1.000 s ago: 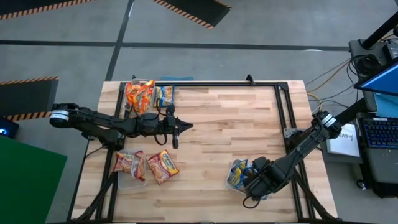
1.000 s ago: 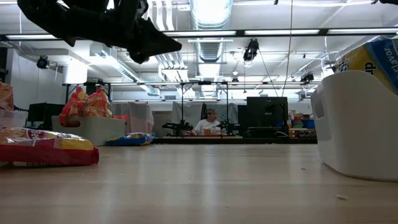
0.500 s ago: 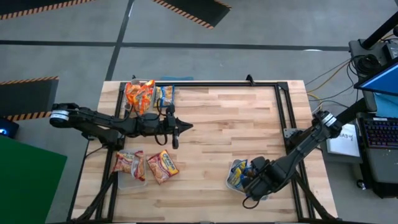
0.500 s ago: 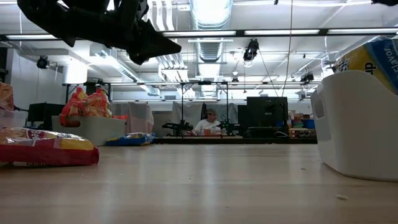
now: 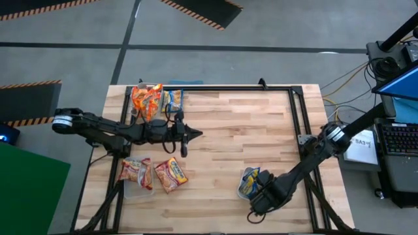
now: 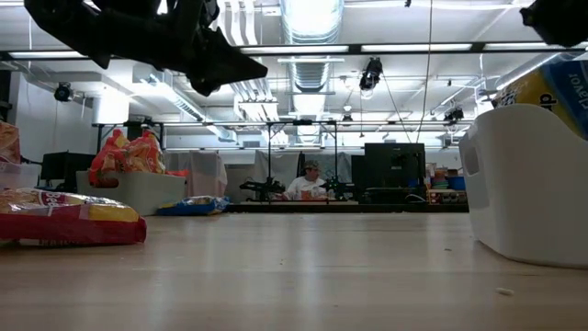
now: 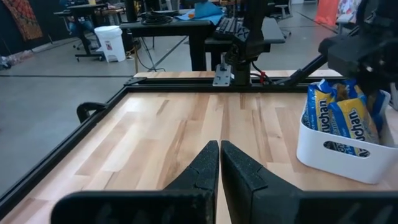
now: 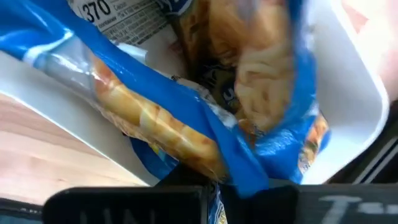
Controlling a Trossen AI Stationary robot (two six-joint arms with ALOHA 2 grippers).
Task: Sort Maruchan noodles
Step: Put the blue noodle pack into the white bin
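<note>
Blue noodle packets [image 5: 250, 181] stand in a white tub [image 6: 528, 184] near the table's near right. My right gripper [image 5: 260, 194] is at that tub, shut on one blue packet [image 8: 186, 118]. Orange packets [image 5: 146, 99] fill a tub at the far left, and one blue packet [image 5: 172, 100] lies flat beside it. Two red packets [image 5: 136, 171] [image 5: 170, 173] lie at the near left, the first on a clear tub. My left gripper [image 7: 219, 146] hovers shut above mid-table [image 5: 194, 133], touching nothing. My right gripper holds a blue packet in the tub by a blue edge [image 8: 231, 163] that runs down between its fingers. The packet itself covers part of the fingers, but their pinch on its edge shows. The packet sits tilted inside the white tub among the other blue ones.
A black metal frame [image 5: 228, 89] borders the table. Bare wood [image 5: 241, 137] stretches between the arms. Beyond the far edge in the low view a person [image 6: 307, 184] sits among desks and monitors. A laptop [image 5: 398, 98] and cables lie off the table's right side.
My right gripper has shifted toward the table's near edge and slightly left at the white tub, its arm swinging with it; it now shows at the top right of the low view.
</note>
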